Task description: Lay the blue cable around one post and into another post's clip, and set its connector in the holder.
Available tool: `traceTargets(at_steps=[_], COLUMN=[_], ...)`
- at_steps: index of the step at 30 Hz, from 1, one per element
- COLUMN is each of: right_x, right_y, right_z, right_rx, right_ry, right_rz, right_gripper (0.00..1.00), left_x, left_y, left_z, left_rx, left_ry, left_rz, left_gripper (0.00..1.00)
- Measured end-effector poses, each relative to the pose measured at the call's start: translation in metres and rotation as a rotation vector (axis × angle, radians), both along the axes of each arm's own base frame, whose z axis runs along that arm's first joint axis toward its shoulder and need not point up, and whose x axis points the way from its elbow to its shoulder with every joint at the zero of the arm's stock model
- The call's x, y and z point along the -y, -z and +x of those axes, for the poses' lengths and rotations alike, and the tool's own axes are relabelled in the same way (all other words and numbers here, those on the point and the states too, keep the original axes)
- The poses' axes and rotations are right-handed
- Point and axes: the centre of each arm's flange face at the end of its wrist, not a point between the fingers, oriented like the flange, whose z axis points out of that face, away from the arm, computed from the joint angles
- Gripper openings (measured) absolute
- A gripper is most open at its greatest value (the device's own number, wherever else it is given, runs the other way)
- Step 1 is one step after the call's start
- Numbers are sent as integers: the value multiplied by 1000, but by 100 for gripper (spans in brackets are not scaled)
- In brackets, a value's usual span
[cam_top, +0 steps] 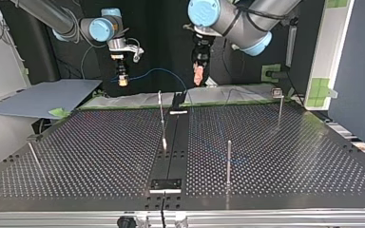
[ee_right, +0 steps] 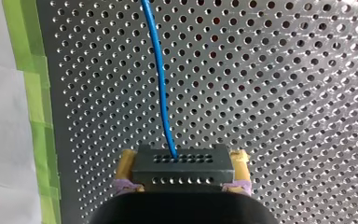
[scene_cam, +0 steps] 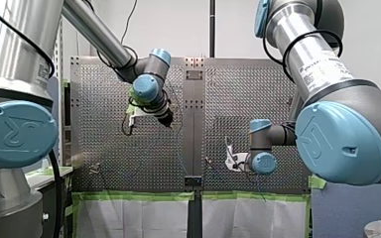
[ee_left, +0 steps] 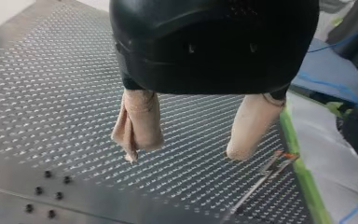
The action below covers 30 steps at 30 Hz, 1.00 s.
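- Routing has yet to begin, it seems: my right gripper (ee_right: 182, 161), jaws pinching the dark, boxy, hole-dotted connector (ee_right: 182, 175), hangs in front of the upright perforated metal board (ee_right: 298, 93).
- The thin, glossy blue cable (ee_right: 161, 93) runs ahead of that gripper, toward 12 o'clock.
- My left gripper (ee_left: 186, 147) is empty, its beige-padded jaws spread.
- Next, probably: steering the cable around 1 slim steel post (cam_top: 228, 161).
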Motion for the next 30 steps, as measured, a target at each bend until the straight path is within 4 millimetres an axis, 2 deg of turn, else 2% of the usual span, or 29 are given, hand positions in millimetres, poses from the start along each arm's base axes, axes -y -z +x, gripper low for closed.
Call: traceTargets(at_steps=[16, 30], right_x=[-6, -13], right_y=[-13, -15], right_z=[10, 21], right_rx=[-18, -14], right_ry=[-6, -29], right_rz=[-24, -32], right_gripper=[0, 0], left_x=[23, -11], left_y=[97, 170], left_z=[-74, -105], left_rx=[-130, -232], left_ry=[180, 136], left_rz=[23, 58], left_gripper=[100, 100])
